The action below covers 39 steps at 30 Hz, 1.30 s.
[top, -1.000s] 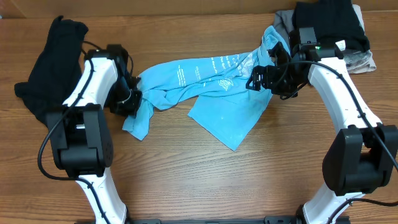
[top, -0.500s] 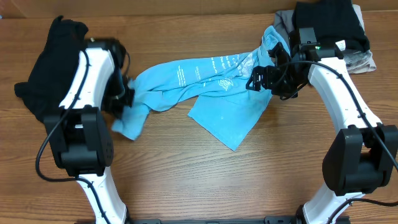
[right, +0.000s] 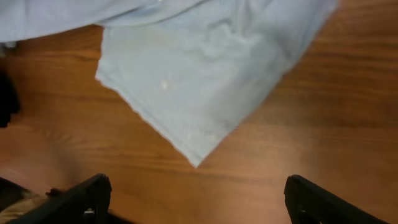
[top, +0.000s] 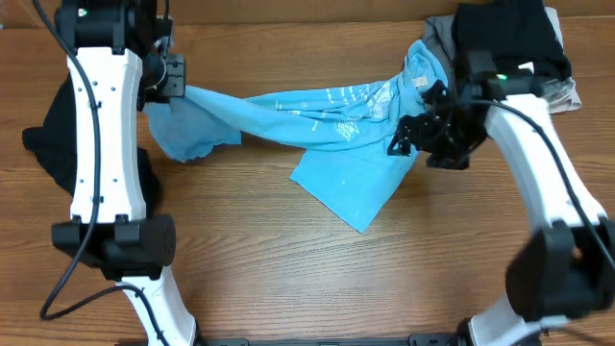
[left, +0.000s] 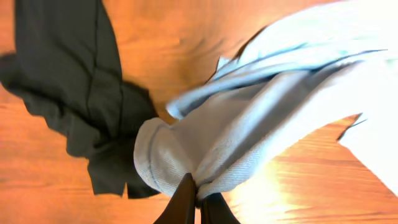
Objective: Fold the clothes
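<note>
Light blue T-shirt (top: 351,178) cloth runs as a twisted band across the upper middle of the overhead frame, with one corner drooping toward the centre of the table (top: 279,279). Its left end is pinched in the closed left gripper (top: 179,79) at upper left, near a black garment (top: 43,144). The right gripper (top: 404,135) hovers over the shirt's right part, fingers spread wide and empty; I judge it should take the opposite edge firmly, then both pull apart evenly until the twist drops out.
</note>
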Motion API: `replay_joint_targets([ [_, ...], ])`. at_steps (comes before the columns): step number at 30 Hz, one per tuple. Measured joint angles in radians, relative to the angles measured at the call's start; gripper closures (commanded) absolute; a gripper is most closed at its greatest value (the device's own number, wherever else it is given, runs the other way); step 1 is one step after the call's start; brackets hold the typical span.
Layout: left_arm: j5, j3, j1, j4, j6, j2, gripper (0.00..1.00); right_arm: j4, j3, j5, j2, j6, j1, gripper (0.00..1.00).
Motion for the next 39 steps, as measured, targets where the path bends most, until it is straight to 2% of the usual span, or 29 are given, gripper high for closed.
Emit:
replay_joint_targets([
  [5,0.042,0.018,-0.013,0.0,0.0,-0.087,0.96,-0.074,0.001,0.051,-0.201,0.041,0.01,0.08],
  [8,0.052,0.023,-0.013,-0.002,0.0,-0.143,0.96,-0.082,0.001,0.085,-0.239,0.07,0.044,0.08],
  [12,0.058,0.032,-0.013,0.001,0.0,-0.204,0.96,0.031,-0.077,0.114,-0.232,0.123,0.111,0.09],
  [19,0.055,0.036,-0.013,0.002,-0.008,-0.216,0.96,0.415,-0.382,0.185,-0.209,0.23,0.269,0.09],
  [24,0.055,0.036,-0.013,0.004,-0.012,-0.216,0.96,0.563,-0.496,0.232,-0.204,0.254,0.34,0.09],
  [30,0.055,0.036,-0.013,0.004,-0.02,-0.216,0.96,0.604,-0.557,0.305,-0.18,0.271,0.379,0.09],
  [39,0.055,0.036,-0.013,0.004,-0.034,-0.216,0.96,0.613,-0.559,0.304,-0.026,0.279,0.385,0.09],
])
